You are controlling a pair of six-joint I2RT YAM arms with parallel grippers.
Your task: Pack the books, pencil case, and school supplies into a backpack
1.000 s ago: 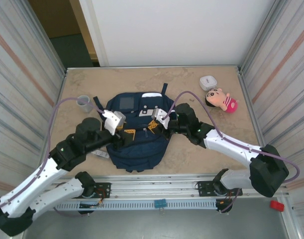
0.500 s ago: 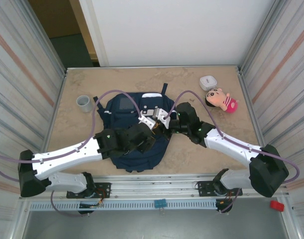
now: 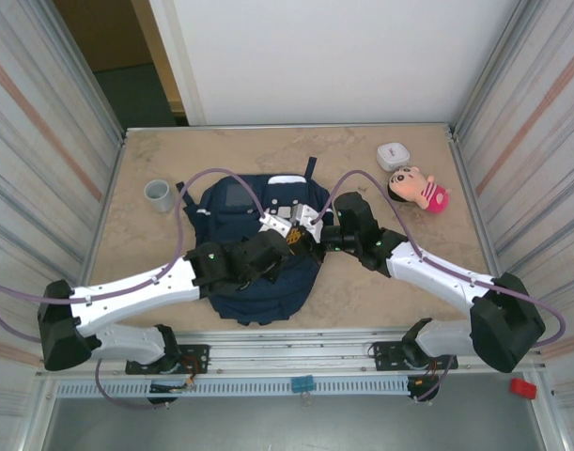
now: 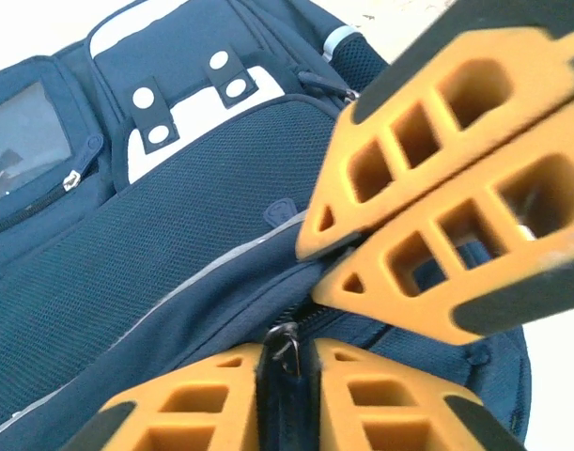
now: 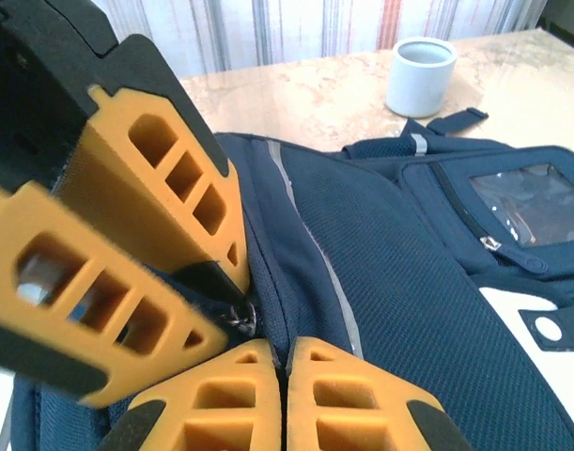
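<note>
The navy-blue backpack (image 3: 252,199) lies flat in the middle of the table, its white patches (image 4: 197,103) and pale stripe (image 4: 188,282) facing up. Both grippers meet over its middle, tips nearly touching. My left gripper (image 3: 288,246) (image 4: 288,355) is closing on the dark zipper pull (image 4: 287,340) of the backpack's main zip. My right gripper (image 3: 311,239) (image 5: 285,355) is shut, pinching a fold of backpack fabric (image 5: 296,282) right beside that zip. In the right wrist view the left gripper (image 5: 232,293) comes in from the left. Books, pencil case and school supplies are out of view.
A grey cup (image 3: 159,194) (image 5: 420,75) stands left of the backpack. A small white rounded case (image 3: 393,155) and a pink-clothed doll (image 3: 420,188) lie at the back right. Striped curtains close in both sides.
My left arm has swung in across the backpack to meet the right gripper, and its jaws are closing on the zipper pull. The right arm has hardly moved.
</note>
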